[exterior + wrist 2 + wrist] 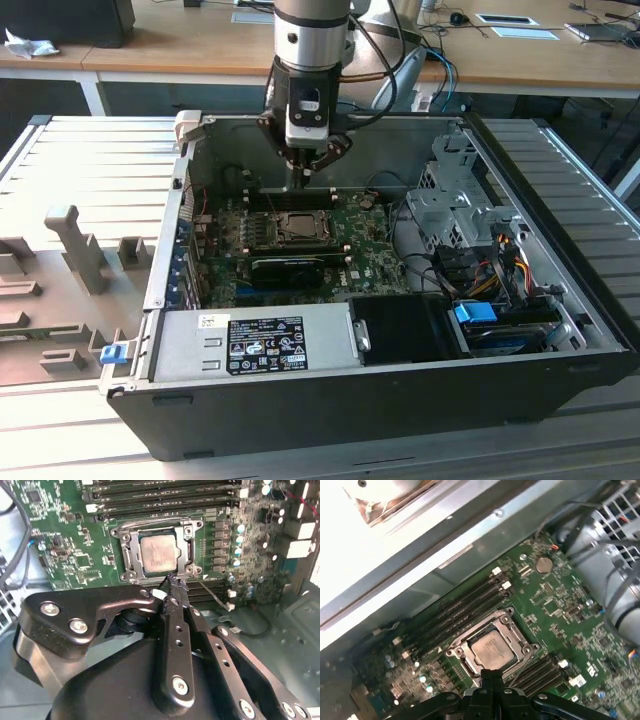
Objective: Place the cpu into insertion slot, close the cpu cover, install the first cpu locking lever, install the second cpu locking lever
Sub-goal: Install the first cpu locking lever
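Within the open computer case (160,270), the cpu (157,555) is seen seated flat in the insertion slot on the motherboard (360,238). The cpu cover (150,528) is judged to be folded down around it, the silvery top being framed by its opening. A thin wire lever (212,594) is seen lying out from the socket's corner, so the locking steps are judged unfinished. The gripper (171,581) is held in the air above the socket with its jaws pressed together and nothing pinched; it is not in contact with the cover.
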`<state>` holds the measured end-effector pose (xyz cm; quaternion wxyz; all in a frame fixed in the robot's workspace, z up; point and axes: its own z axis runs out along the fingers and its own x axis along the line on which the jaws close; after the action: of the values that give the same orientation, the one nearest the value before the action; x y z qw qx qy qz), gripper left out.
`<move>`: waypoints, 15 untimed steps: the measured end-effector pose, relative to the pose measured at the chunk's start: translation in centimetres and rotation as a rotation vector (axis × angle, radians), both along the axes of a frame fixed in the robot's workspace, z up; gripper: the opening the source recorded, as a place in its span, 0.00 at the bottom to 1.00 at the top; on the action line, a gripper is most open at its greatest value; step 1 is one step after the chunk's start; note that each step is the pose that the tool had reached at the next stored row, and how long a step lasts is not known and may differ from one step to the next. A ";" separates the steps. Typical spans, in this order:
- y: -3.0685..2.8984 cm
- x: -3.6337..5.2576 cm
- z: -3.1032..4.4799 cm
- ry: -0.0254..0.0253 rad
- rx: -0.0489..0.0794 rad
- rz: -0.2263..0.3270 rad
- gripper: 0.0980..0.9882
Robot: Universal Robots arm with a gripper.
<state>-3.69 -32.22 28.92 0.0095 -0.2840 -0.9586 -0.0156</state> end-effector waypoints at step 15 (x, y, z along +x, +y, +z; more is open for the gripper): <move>0.00 0.00 -0.55 -0.0412 -0.003 0.384 0.01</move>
<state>-3.69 -32.22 28.37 -0.0077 -0.0954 -0.9953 -0.0178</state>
